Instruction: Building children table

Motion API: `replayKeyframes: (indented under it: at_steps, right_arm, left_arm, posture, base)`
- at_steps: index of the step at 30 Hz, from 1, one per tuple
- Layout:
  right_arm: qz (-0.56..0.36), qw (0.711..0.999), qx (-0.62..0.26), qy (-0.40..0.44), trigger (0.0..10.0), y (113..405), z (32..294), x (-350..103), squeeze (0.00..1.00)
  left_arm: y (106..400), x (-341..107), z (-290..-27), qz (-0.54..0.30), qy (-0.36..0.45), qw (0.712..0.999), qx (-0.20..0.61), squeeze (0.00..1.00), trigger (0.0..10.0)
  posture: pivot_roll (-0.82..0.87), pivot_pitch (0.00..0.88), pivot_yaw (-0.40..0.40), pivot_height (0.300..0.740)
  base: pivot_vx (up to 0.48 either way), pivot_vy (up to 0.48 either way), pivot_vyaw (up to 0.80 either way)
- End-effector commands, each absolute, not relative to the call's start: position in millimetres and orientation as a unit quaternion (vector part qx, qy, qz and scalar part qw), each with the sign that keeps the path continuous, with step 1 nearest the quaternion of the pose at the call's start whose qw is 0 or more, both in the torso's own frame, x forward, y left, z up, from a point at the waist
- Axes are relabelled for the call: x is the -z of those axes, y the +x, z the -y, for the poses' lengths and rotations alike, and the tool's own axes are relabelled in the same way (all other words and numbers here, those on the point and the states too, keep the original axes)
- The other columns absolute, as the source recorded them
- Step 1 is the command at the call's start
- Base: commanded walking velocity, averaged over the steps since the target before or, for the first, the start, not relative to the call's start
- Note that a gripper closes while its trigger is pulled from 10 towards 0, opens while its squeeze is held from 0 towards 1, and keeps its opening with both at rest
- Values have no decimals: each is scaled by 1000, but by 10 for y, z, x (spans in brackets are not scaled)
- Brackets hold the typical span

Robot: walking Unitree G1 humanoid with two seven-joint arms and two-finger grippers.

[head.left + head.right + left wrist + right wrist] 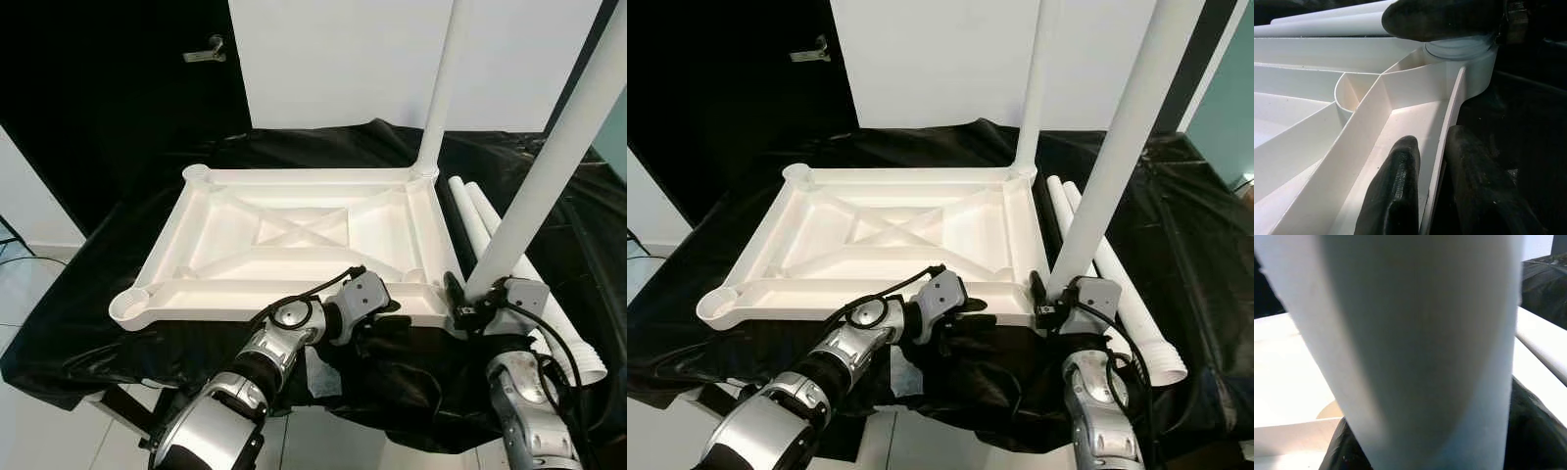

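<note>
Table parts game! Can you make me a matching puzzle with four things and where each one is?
Things:
1. tabletop
2. far leg
3. spare legs
4. left gripper

Places:
A. lying flat on the black cloth, at the robot's right
B. standing in the far right corner socket
C. upside down on the black cloth
D. jaws pinching the tabletop's near rim

Pairs: 1-C, 2-B, 3-A, 4-D

It looks like a plain room in a home. A white wall (333,59) rises behind a black door with a metal lever handle (206,51). A black cloth (88,323) covers the work surface above pale floor tiles (29,421).
</note>
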State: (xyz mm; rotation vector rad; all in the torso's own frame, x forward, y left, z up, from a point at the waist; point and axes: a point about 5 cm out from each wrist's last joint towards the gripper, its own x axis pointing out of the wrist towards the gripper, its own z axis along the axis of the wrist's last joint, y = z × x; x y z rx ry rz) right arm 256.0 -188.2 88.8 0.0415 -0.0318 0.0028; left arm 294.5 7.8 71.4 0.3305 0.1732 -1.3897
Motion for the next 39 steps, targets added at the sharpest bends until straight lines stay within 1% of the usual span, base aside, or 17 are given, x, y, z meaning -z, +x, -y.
replayKeyframes:
  at_steps: [1, 5, 8, 9, 10, 11, 13, 18, 25, 26, 27, 28, 29, 31, 34, 38, 39]
  right_arm:
    - [-27, 998, -3, 59, 0, 2564, 1802, -721, 0]
    - [-3, 996, 68, 63, 0, 2623, 1958, -800, 0]
    - [2, 995, 82, 63, 0, 2628, 1982, -812, 0]
    - [7, 988, 140, 69, 0, 2618, 2082, -827, 0]
    - [7, 988, 140, 69, 0, 2618, 2082, -827, 0]
    - [9, 981, 180, 74, 0, 2605, 2149, -832, 0]
    - [6, 975, 211, 72, 0, 2570, 2131, -816, 0]
    - [2, 987, 150, 59, 0, 2545, 1823, -772, 0]
    - [4, 986, 157, 54, 0, 2563, 1820, -774, 0]
    - [7, 988, 143, 55, 2314, 2582, 1802, -787, 0]
    - [9, 991, 123, 53, 10000, 2603, 1773, -805, 0]
    - [9, 991, 123, 53, 10000, 2603, 1773, -805, 0]
    - [11, 993, 109, 51, 10000, 2617, 1751, -816, 1000]
    - [25, 997, 65, 41, 10000, 2639, 1709, -885, 1000]
    - [70, 996, -33, -41, 10000, 2617, 1676, -1035, 1000]
    - [70, 989, -101, -88, 10000, 2594, 1697, -1086, 1000]
    - [49, 984, -134, -106, 10000, 2582, 1731, -1071, 137]
  left_arm:
    - [2674, -264, -189, -195, 156, 712, 656, 0, 10000]
    - [2678, -267, -184, -194, 156, 713, 656, 0, 10000]
    - [2679, -268, -183, -194, 156, 713, 656, 0, 10000]
    - [2678, -268, -181, -194, 155, 713, 655, 0, 10000]
    - [2678, -268, -181, -194, 155, 713, 655, 0, 10000]
    - [2678, -268, -179, -194, 155, 714, 655, 0, 10000]
    - [2675, -265, -178, -194, 154, 715, 654, 0, 10000]
    - [2675, -265, -171, -194, 153, 716, 653, 0, 10000]
    - [2679, -270, -166, -193, 153, 716, 653, 0, 10000]
    - [2681, -271, -166, -193, 154, 716, 653, 0, 10000]
    - [2684, -272, -166, -193, 155, 716, 653, 0, 10000]
    - [2684, -272, -166, -193, 155, 716, 653, 0, 10000]
    - [2685, -273, -167, -193, 155, 716, 653, 0, 10000]
    - [2690, -276, -169, -193, 156, 716, 653, 0, 10000]
    - [2693, -279, -168, -193, 158, 715, 653, 0, 10000]
    - [2692, -277, -170, -193, 158, 715, 653, 0, 10000]
    - [2689, -274, -173, -193, 158, 715, 653, 0, 10000]
  posture:
    - [-169, 0, 48, 740]
    - [-165, 0, 43, 740]
    - [-165, 0, 43, 740]
    - [-163, 0, 38, 740]
    - [-163, 0, 38, 740]
    - [-163, 0, 38, 740]
    - [-163, 0, 37, 740]
    - [-162, 0, 35, 740]
    - [-164, 0, 36, 740]
    - [-166, 0, 37, 740]
    - [-168, 0, 36, 740]
    - [-168, 0, 36, 740]
    - [-168, 0, 36, 740]
    - [-168, 0, 36, 740]
    - [-170, 0, 36, 740]
    - [-172, 0, 31, 740]
    - [-172, 0, 30, 740]
  base:
    - [0, 0, 0]
    - [0, 0, 0]
    - [0, 0, 0]
    - [0, 0, 0]
    - [0, 0, 0]
    - [0, 0, 0]
    - [0, 0, 0]
    - [0, 0, 0]
    - [0, 0, 0]
    - [0, 0, 0]
    - [0, 0, 0]
    - [0, 0, 0]
    - [0, 0, 0]
    - [0, 0, 0]
    - [0, 0, 0]
    - [0, 0, 0]
    - [0, 0, 0]
